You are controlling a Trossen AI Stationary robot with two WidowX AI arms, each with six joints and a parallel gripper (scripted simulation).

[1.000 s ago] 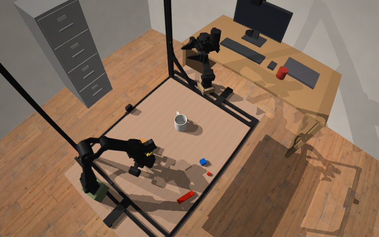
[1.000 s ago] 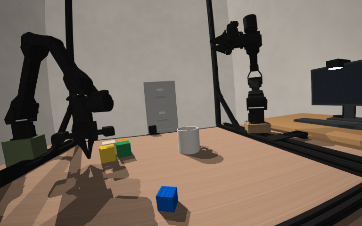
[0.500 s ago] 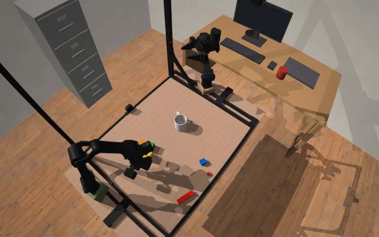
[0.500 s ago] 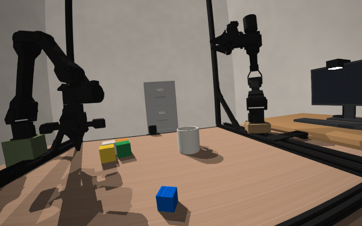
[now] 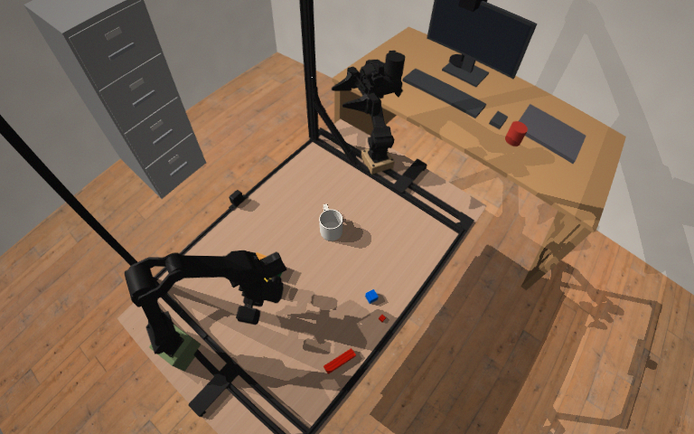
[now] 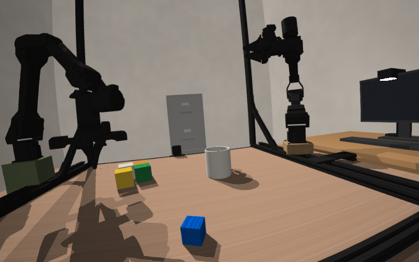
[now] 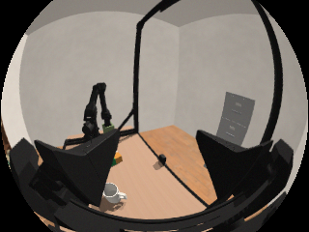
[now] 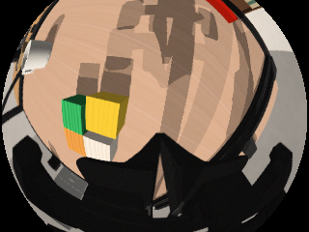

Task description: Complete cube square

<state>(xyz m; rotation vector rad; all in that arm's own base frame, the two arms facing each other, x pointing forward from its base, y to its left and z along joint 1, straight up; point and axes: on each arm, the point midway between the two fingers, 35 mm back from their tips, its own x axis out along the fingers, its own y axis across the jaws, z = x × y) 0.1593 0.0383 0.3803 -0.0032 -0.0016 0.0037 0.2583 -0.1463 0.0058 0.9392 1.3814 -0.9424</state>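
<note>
Four cubes sit together as a square flat on the table: yellow, green, white and orange. In the right wrist view the yellow cube sits slightly askew, with a gap between it and the white cube. My right gripper is shut and empty, pointing down just beside the square and apart from it; its tips hang low over the table. My left gripper is open and empty, folded high at the far side.
A white mug stands mid-table. A blue cube lies near the front. A red bar and a small red block lie near the table's edge. A small black box sits on the frame rail.
</note>
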